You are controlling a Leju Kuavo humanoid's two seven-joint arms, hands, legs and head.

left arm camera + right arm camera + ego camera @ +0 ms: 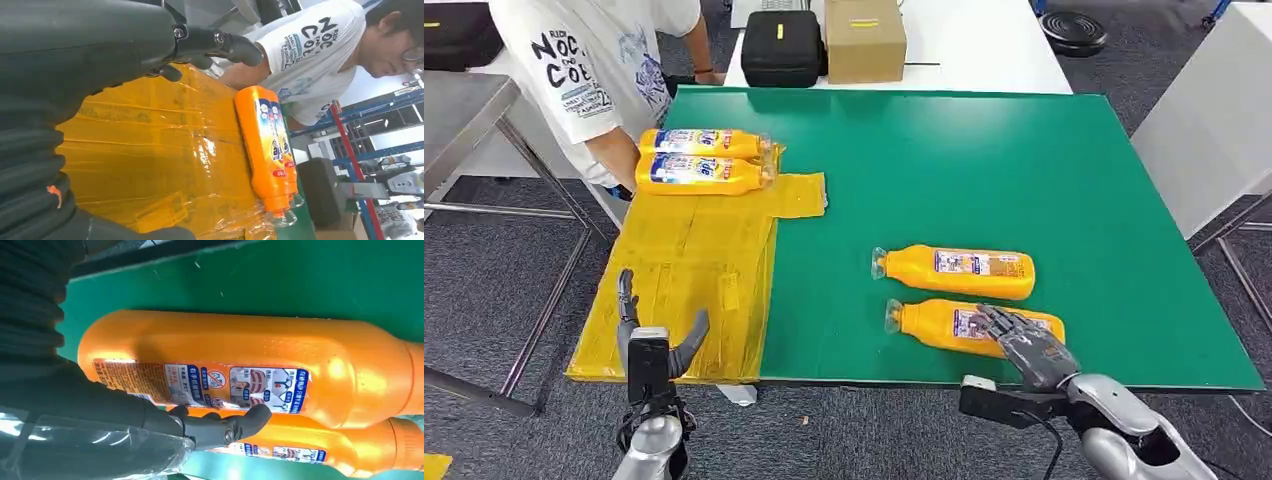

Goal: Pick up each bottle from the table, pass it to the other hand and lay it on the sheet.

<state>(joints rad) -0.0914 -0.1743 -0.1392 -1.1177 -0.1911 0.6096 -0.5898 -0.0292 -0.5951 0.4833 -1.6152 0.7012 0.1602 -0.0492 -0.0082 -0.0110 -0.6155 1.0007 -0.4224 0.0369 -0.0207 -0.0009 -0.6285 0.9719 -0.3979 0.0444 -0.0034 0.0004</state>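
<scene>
Two orange bottles lie side by side on the green table (1024,180): the far bottle (959,272) and the near bottle (934,324). My right hand (1027,345) rests on the near bottle's base end, fingers laid over it but not closed round it. The right wrist view shows this near bottle (250,355) up close, with a fingertip (250,419) at its far side and the far bottle (310,447) behind. My left hand (649,345) hovers open over the near edge of the yellow sheet (689,270). Two more bottles (704,160) lie at the sheet's far end, seen as bottles (267,145) on the sheet (150,150).
A person in a white T-shirt (594,70) stands at the table's far left corner, an arm near the sheet's bottles. A black case (781,47) and a cardboard box (864,38) sit on the white table behind. A metal table (464,110) stands at left.
</scene>
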